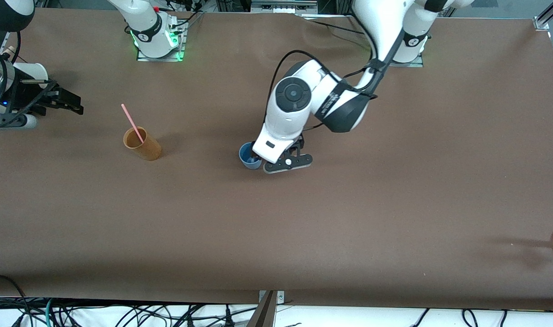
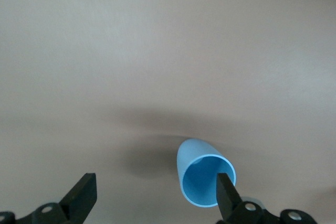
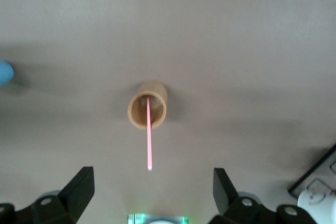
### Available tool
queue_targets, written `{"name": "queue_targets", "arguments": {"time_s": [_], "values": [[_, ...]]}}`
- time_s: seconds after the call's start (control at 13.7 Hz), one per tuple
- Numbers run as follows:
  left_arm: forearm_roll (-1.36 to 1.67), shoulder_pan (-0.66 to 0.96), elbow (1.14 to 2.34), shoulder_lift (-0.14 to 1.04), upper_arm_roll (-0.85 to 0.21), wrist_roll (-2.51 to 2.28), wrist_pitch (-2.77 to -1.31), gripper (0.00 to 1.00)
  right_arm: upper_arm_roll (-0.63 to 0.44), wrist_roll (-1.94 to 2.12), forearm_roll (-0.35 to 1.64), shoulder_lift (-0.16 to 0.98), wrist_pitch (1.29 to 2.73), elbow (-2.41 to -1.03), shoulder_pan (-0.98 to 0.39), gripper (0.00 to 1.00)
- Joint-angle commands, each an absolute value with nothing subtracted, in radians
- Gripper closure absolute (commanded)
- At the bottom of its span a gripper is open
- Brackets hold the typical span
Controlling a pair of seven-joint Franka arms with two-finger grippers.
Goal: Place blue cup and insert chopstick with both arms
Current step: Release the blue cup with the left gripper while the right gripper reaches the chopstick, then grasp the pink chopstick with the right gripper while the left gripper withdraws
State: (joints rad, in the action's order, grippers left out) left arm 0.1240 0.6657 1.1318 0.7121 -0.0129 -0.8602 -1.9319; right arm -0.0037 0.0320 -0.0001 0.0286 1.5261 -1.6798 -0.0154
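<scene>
The brown counter (image 1: 394,204) carries very little. The left arm (image 1: 303,100) reaches out from its base to the middle of it, its pincer (image 1: 276,159) well above the blue cup (image 1: 248,156). The wrist view shows the fingers (image 2: 226,192) spread wide, one of them partly hiding the cup's rim, nothing pinched. The cup stands upright on the counter, mouth up, so I'd say the placing step is as good as done and the arm is already clear of it.

The right arm (image 1: 13,95) moves at its own end of the counter, its pincer (image 1: 70,103) also spread and empty, pointed toward the tan cup (image 1: 142,144). That cup stands near the right arm's end, well apart from the blue one. The pink chopstick (image 1: 132,122) leans inside it, its upper end sticking out above the rim.

Next, to my eye, the right pincer must pinch the chopstick by its free end, draw it out and carry it to the blue cup. It is thin, so the grip needs centring.
</scene>
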Motion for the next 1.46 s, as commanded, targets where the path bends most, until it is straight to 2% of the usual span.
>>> {"name": "queue_targets", "arguments": {"time_s": [0.0,0.15,0.37,0.59,0.88,1.1,1.17,1.24,1.39], "values": [[0.140,0.597,1.227,0.602,-0.014,-0.726,-1.907,0.00,0.002,0.035,0.006,0.070,1.499,-1.719,-0.017,0.00],[0.140,0.527,1.255,0.539,-0.014,-0.605,-1.853,0.00,0.003,0.035,0.009,0.103,1.541,-1.771,-0.020,0.00],[0.140,0.395,1.255,0.471,-0.018,-0.432,-1.729,0.00,0.003,0.037,0.003,0.089,1.687,-1.960,-0.020,0.00],[0.140,0.278,1.267,0.413,-0.020,-0.254,-1.625,0.00,0.011,0.035,0.003,0.080,1.796,-2.083,-0.021,0.00],[0.089,0.201,1.370,0.292,-0.020,-0.200,-1.595,0.00,0.043,0.037,0.000,0.084,1.887,-2.170,-0.021,0.01],[0.091,0.097,1.433,0.213,-0.020,-0.184,-1.577,0.00,0.058,0.037,-0.003,0.089,1.930,-2.213,-0.021,0.21],[0.091,0.063,1.440,0.197,-0.020,-0.181,-1.559,0.00,0.058,0.037,-0.005,0.090,1.930,-2.217,-0.021,0.35],[0.091,0.034,1.454,0.183,-0.020,-0.145,-1.543,0.00,0.060,0.038,-0.006,0.091,1.930,-2.217,-0.021,0.53],[0.089,-0.010,1.468,0.164,-0.018,-0.043,-1.540,0.00,0.060,0.040,-0.008,0.091,1.930,-2.215,-0.021,0.81]]}}
